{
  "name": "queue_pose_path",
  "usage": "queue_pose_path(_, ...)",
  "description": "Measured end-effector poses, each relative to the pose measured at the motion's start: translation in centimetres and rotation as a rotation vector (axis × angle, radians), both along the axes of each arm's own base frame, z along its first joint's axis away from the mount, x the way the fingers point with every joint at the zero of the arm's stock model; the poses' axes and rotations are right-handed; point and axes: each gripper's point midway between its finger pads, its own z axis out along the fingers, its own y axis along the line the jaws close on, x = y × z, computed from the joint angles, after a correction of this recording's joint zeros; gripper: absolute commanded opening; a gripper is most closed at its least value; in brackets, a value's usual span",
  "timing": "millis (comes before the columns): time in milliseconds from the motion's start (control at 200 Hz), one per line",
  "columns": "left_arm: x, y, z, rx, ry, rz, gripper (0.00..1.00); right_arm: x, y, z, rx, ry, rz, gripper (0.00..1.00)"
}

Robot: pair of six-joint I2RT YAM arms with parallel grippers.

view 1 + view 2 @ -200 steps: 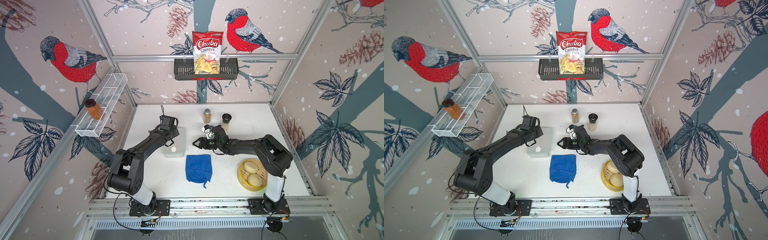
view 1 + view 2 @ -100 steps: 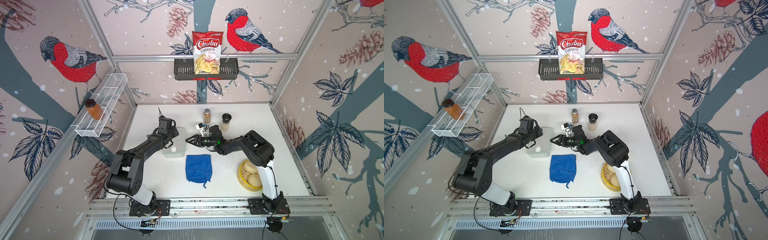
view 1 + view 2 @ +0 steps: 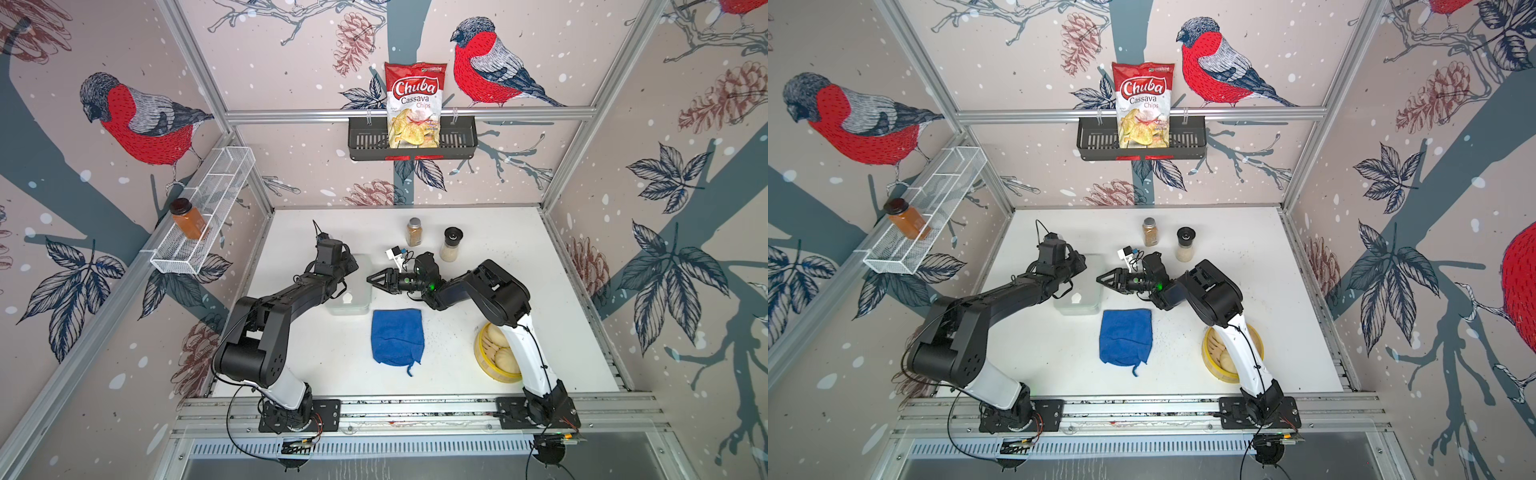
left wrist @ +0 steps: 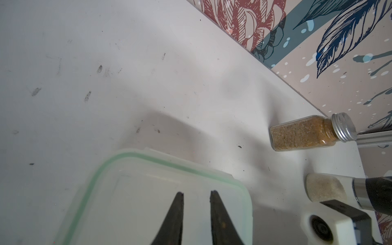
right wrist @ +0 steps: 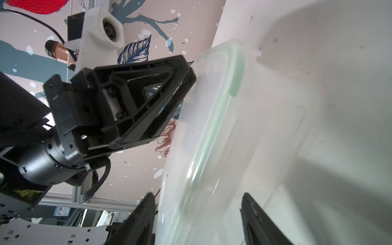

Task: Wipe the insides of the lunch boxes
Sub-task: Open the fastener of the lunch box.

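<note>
**Both claws stood at the box; the cloth lay apart**

The white table (image 3: pixel 498 266) carried the scene. On the left wall hung a wire shelf (image 3: pixel 216 195) with an orange jar (image 3: pixel 189 218) at its near end. On the back wall a basket (image 3: pixel 457 139) held a chips bag (image 3: pixel 414 104).

A blue cloth (image 3: pixel 397 336) lay flat near mid-table, apart from both claws. The box (image 3: pixel 360 293) was clear, with a pale green rim on its lid. It sat left of centre, just behind the cloth's left corner, and a white spot showed at its near end. A yellow steamer (image 3: pixel 500 377) with buns stood at the near right, the right arm's white link crossing over it.

The left claw (image 4: pixel 196 193) hung over the far part of the lid, its fingers a narrow gap apart with nothing between them. In the right wrist view its tip looked to touch the lid's edge. The right claw (image 3: pixel 371 281) lay at the box's right side, fingers wide apart. In its wrist view the rim lay between them; whether they touched it could not be told.

A brown jar (image 3: pixel 414 232) and a pale jar (image 3: pixel 451 246) with a black cap stood upright toward the back wall.
</note>
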Motion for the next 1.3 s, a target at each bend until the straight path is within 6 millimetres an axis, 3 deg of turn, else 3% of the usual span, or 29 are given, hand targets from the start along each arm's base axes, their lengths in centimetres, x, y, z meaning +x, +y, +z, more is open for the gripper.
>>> queue_pose_path(185,0.0,-0.2,-0.6,-0.025,-0.014,0.004,0.07,0.4,0.3,0.1,0.031,0.022,0.001,0.57)
queue_pose_path(515,-0.1,-0.6,-0.8,-0.072,-0.067,0.001,0.03,0.2,0.2,-0.3,0.059,0.061,-0.002,0.36)
queue_pose_path(740,0.1,-0.6,-0.9,-0.080,-0.103,0.000,0.00,0.1,-0.3,-0.5,0.074,0.119,-0.019,0.27)
queue_pose_path(855,0.4,-0.7,-1.0,-0.084,-0.117,-0.002,0.00,-0.4,-0.7,-0.5,0.071,0.113,-0.020,0.26)
queue_pose_path(1081,0.7,-0.8,-0.9,-0.085,-0.123,-0.003,0.00,-1.6,-1.5,0.5,0.092,0.087,-0.010,0.44)
queue_pose_path(1201,1.0,-0.9,-0.7,-0.087,-0.108,-0.001,0.00,-2.7,-2.5,1.1,0.074,0.072,-0.010,0.45)
queue_pose_path(1301,1.6,-1.2,0.3,-0.101,-0.076,0.005,0.02,-3.2,-3.0,2.7,0.036,0.012,-0.028,0.43)
